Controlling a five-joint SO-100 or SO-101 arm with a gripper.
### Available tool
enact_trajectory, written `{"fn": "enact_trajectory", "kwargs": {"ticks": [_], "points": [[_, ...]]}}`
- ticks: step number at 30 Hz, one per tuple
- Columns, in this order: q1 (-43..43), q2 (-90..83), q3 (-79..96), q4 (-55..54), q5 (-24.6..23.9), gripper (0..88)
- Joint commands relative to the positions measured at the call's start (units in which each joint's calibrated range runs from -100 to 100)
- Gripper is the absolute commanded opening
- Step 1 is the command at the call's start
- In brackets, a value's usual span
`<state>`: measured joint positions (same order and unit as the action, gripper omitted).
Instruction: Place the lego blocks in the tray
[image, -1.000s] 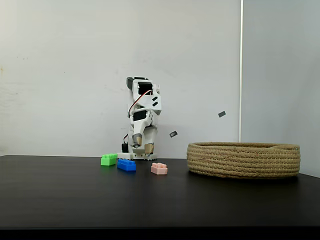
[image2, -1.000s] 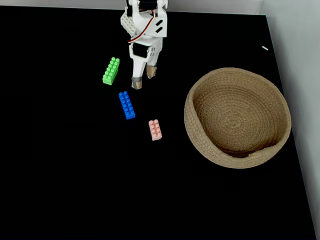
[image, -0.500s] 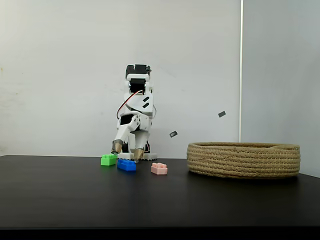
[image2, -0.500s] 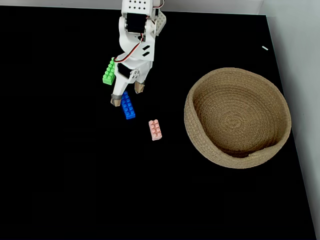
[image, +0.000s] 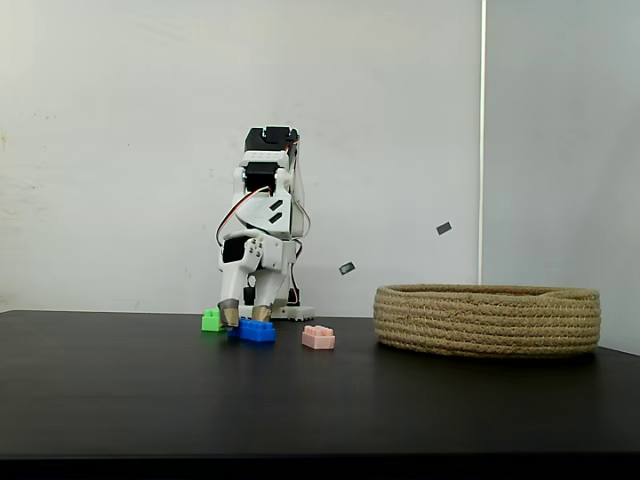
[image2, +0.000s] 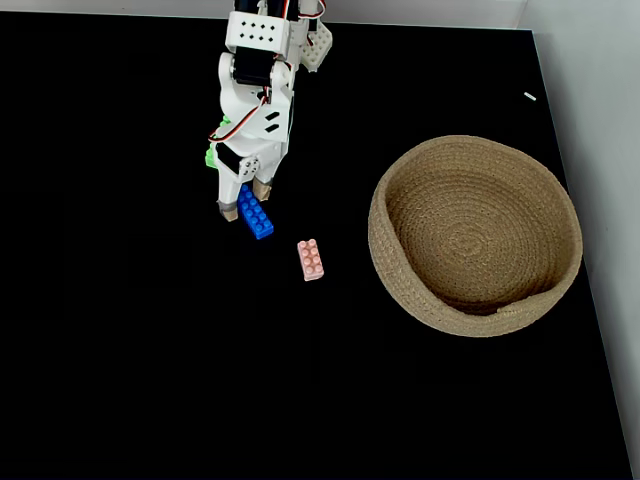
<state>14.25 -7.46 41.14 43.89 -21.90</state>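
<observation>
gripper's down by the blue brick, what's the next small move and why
Probably close the fingers. In both fixed views the gripper sits low at the table with its tips on either side of the blue brick's near end, open and not yet pinching. The basket holds no bricks.

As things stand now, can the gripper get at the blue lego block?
Probably yes. In the fixed view from above, the gripper hangs over the near end of the blue lego block, one fingertip on each side. Nothing lies between them; the pink lego block sits apart.
</observation>
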Motion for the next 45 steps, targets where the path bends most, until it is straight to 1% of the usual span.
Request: {"fn": "enact_trajectory", "kwargs": {"ticks": [1, 4, 7, 10, 13, 18, 21, 24, 27, 31, 37, 39, 40, 41, 42, 43, 45], "points": [[0.3, -1.0, -0.4, -1.1, 0.6, 0.2], [-0.3, -2.4, -1.0, 1.9, 1.1, 0.0], [-2.0, -5.2, -5.9, 13.4, 0.5, 0.0], [-5.6, -8.2, -10.0, 25.1, -2.3, 0.0], [-10.3, -11.2, -9.7, 26.7, -6.6, 0.0], [-17.0, -14.2, -9.8, 20.6, -12.2, 0.0], [-20.4, -16.2, -9.8, 17.1, -13.5, 0.0], [-24.2, -19.3, -9.3, 13.5, -13.5, 0.0], [-29.9, -23.3, -6.7, 9.0, -12.8, 0.0], [-36.4, -28.0, -2.7, 2.4, -10.3, 0.0], [-38.3, -29.3, 3.9, -14.8, -4.7, 0.1], [-39.3, -27.9, 4.0, -18.9, -2.9, 0.3], [-39.6, -26.8, 4.0, -20.9, -2.5, 2.2], [-39.8, -26.0, 3.9, -22.9, -2.6, 9.4], [-39.9, -25.1, 3.7, -24.4, -2.7, 18.8], [-40.0, -24.3, 3.4, -25.3, -2.8, 24.9], [-40.2, -23.1, 3.0, -25.4, -2.9, 31.5]]}}
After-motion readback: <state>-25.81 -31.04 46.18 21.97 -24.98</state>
